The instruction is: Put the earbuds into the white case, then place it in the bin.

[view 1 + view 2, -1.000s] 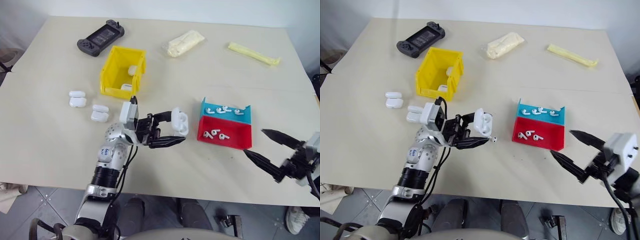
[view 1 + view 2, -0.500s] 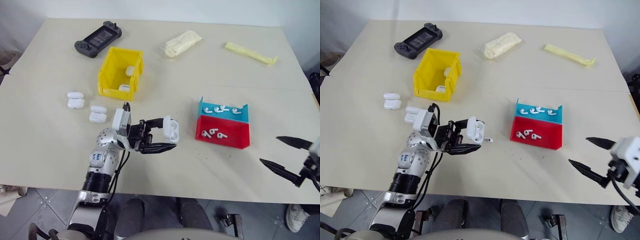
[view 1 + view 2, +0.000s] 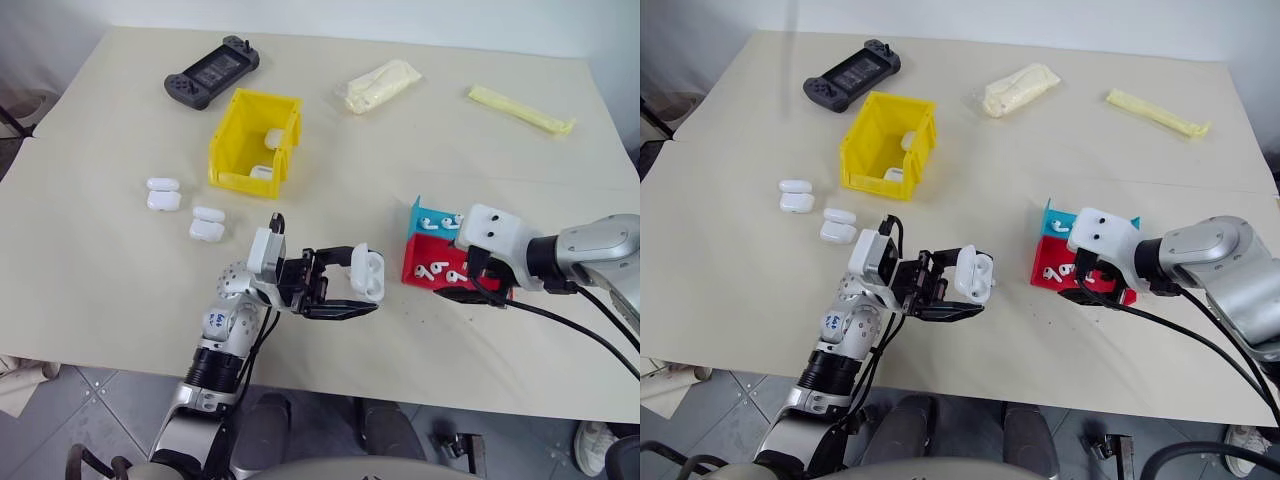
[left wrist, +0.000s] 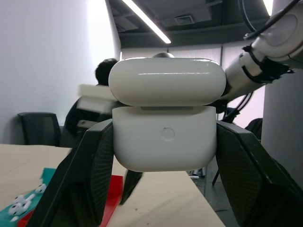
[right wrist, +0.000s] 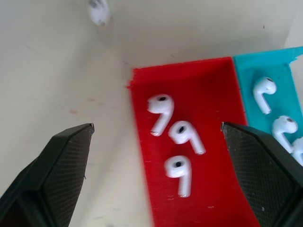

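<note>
Earbuds (image 5: 177,137), 3 in the red tray (image 5: 222,189) beneath the wide-open right gripper (image 5: 156,156), look tiny, slick, best pinched across the stem, while the left gripper (image 4: 161,156) clamps the white case (image 4: 165,127).

Black game controller (image 3: 212,72), cream packet (image 3: 383,85), yellow strip (image 3: 521,109), red tray (image 5: 189,142), blue tray (image 5: 265,94)

Clamped between two black fingers (image 4: 85,175): white case (image 4: 165,142), centre frame, lid (image 4: 166,81) wide open; lower left, red tray (image 4: 113,189) and teal tray (image 4: 45,177) holding earbuds (image 4: 21,204); upper right, other arm (image 4: 260,61); seated person (image 4: 102,78) behind.
</note>
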`<act>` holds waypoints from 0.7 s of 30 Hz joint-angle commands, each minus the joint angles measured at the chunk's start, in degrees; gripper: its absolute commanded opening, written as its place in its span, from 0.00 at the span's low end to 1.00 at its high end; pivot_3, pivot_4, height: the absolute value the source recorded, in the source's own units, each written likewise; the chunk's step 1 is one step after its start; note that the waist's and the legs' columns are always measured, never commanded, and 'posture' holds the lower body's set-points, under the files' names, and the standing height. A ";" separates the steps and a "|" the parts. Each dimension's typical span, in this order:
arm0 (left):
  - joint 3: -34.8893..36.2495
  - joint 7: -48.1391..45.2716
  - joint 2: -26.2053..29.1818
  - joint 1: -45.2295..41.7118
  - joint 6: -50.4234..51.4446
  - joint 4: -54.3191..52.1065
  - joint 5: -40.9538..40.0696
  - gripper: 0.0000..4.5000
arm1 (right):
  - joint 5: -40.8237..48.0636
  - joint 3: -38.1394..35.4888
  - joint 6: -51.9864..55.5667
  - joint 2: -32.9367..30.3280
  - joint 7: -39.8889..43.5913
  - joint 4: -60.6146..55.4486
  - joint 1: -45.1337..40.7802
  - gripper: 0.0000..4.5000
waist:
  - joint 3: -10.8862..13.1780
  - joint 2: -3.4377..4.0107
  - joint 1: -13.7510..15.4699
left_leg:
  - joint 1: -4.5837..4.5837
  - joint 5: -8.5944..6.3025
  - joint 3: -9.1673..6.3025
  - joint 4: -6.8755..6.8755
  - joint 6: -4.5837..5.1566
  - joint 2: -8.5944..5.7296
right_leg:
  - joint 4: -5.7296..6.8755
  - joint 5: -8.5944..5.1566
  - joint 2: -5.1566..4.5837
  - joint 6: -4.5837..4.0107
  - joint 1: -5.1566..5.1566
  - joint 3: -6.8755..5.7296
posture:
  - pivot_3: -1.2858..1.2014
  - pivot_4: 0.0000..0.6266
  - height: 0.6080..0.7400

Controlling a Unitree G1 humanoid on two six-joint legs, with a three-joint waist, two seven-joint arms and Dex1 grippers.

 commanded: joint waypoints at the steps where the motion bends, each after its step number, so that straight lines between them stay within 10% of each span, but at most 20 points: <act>1: -1.19 0.12 -0.38 0.75 -1.00 -3.14 0.30 0.62 | -6.58 6.27 -0.28 -1.57 2.93 2.70 -4.66 0.90 | 0.00 0.00 0.00 | -0.03 0.00 0.00 -0.04 0.00 -0.01 | -0.01 0.00 0.00 0.00 -0.03 0.00 | 0.52 0.24 1.00; 14: -1.94 2.43 -0.64 1.95 -0.99 -4.57 0.18 0.62 | -15.89 11.34 -5.33 0.52 9.08 9.92 -8.06 0.16 | 0.00 0.00 -0.25 | -0.03 0.00 0.05 -0.03 0.00 0.01 | 0.06 0.00 0.00 0.00 -0.11 0.00 | 0.52 0.24 1.00; 21: -1.73 3.00 -0.54 1.90 -0.93 -4.86 0.12 0.62 | -18.83 12.46 -6.75 2.78 11.23 11.67 -9.32 0.16 | 0.00 0.00 -0.27 | -0.03 0.00 0.06 -0.01 0.00 0.01 | 0.06 0.00 0.00 0.00 -0.12 0.01 | 0.52 0.24 1.00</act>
